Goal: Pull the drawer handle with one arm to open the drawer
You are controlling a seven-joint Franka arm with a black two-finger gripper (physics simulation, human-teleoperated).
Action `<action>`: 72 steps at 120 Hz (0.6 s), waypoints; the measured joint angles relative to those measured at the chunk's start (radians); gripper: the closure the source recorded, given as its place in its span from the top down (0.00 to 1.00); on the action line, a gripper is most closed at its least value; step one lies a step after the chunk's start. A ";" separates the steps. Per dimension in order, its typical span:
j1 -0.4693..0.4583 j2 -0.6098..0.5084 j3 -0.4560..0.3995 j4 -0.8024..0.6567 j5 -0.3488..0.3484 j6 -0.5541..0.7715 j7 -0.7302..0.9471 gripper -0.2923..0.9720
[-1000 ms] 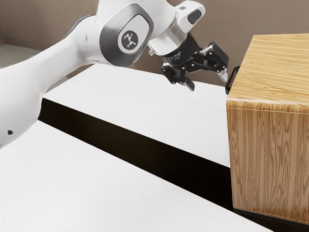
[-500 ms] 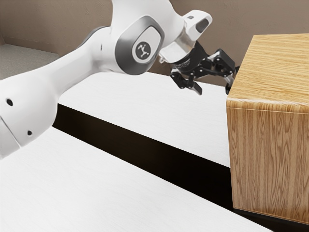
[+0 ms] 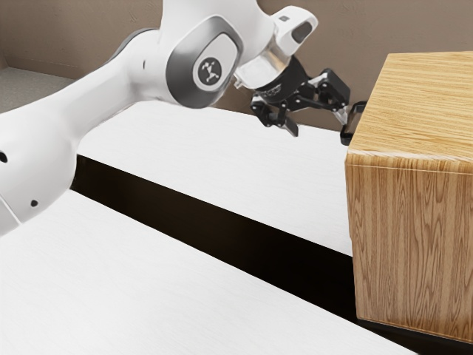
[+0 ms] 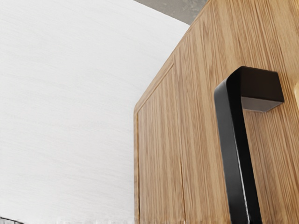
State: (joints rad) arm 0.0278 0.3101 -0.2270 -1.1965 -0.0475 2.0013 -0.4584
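Two black fingers of the gripper (image 3: 318, 124) stood spread wide, pinching nothing. The right one lay just beside the drawer handle (image 3: 349, 127), and whether they touched could not be told. That dark bar sat level on the left face of the wooden cabinet (image 3: 414, 185), at the right end of the white table (image 3: 222, 163). Seen from the wrist, the drawer handle (image 4: 233, 154) ran along the oak drawer front (image 4: 177, 140), close ahead of the hand.

From the arm's (image 3: 111, 126) side the exterior view spans the table (image 3: 222, 163) — the wrist view, close, shares the drawer handle (image 4: 233, 154).
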 joint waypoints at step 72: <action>-0.008 0.039 -0.006 0.048 0.016 -0.042 -0.001 0.77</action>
State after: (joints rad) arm 0.0201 0.3496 -0.2326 -1.1483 -0.0314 1.9594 -0.4598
